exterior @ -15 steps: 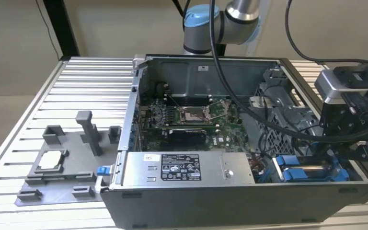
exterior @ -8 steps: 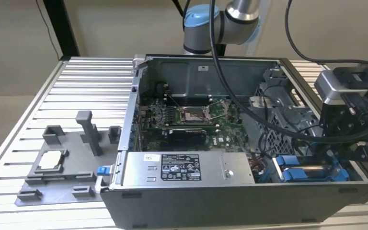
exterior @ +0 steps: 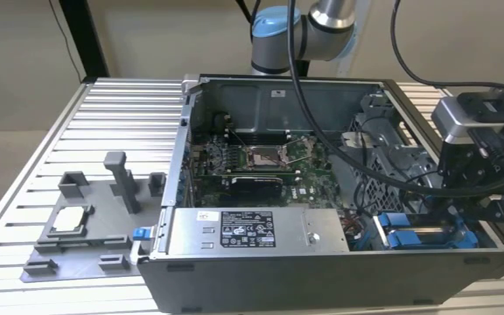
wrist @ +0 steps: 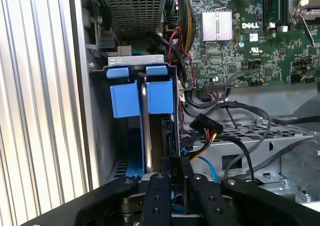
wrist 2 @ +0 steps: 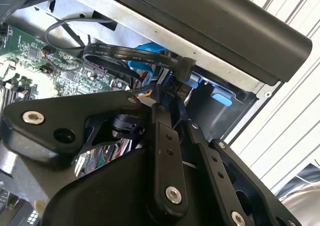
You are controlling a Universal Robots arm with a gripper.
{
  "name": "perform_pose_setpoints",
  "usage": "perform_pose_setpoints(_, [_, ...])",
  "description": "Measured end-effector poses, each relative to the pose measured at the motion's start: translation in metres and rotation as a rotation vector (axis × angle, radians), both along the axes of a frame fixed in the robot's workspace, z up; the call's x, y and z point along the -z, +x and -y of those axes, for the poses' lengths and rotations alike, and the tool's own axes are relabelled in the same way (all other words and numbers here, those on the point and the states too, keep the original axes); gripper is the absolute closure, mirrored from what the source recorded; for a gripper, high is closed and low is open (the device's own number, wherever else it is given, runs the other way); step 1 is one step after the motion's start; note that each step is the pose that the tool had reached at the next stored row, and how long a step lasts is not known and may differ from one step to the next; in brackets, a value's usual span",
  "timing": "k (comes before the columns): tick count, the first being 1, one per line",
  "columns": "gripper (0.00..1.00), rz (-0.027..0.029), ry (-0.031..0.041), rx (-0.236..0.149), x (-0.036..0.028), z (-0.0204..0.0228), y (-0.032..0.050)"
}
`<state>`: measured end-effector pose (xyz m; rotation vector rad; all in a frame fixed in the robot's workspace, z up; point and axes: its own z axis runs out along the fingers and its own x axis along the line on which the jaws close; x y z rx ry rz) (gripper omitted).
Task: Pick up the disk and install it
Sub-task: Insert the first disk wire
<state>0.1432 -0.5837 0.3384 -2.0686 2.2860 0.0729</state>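
The disk (exterior: pixel 420 235) sits in the drive bay at the front corner of the open computer case, on the exterior view's right. Its blue carrier (wrist: pixel 160 96) frames a thin silver edge (wrist: pixel 144 121) in the first wrist view. My gripper (exterior: pixel 453 213) reaches down into this bay from above. In both wrist views the two black fingers (wrist: pixel 157 196) converge to a narrow tip (wrist 2: pixel 170 94) with the jaws close together, right at the disk's near end (wrist: pixel 174 162). I cannot see anything clamped between them.
A grey metal box (exterior: pixel 252 230) with a label lies beside the bay. Black cables and a connector (wrist: pixel 207 123) cross close to the fingers. The motherboard (exterior: pixel 261 164) fills the case floor. A grey fixture (exterior: pixel 77 230) holding a small chip stands on the exterior view's left.
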Motion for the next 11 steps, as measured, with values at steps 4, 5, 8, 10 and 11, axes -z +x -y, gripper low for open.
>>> perform_pose_setpoints(4, [1.0, -0.0014, 0.0013, 0.0, -0.0002, 0.0005, 0.0002])
perform_pose_setpoints(5, [1.0, -0.0019, 0.0018, 0.0, -0.0003, 0.0006, 0.0002])
perform_pose_setpoints(8, [1.0, -0.0027, 0.0027, 0.0, -0.0002, 0.0009, 0.0002])
perform_pose_setpoints(10, [1.0, -0.0033, 0.0036, 0.0, -0.0001, 0.0014, 0.0002])
perform_pose_setpoints(11, [1.0, -0.0039, 0.0037, 0.0, -0.0002, 0.0018, 0.0003])
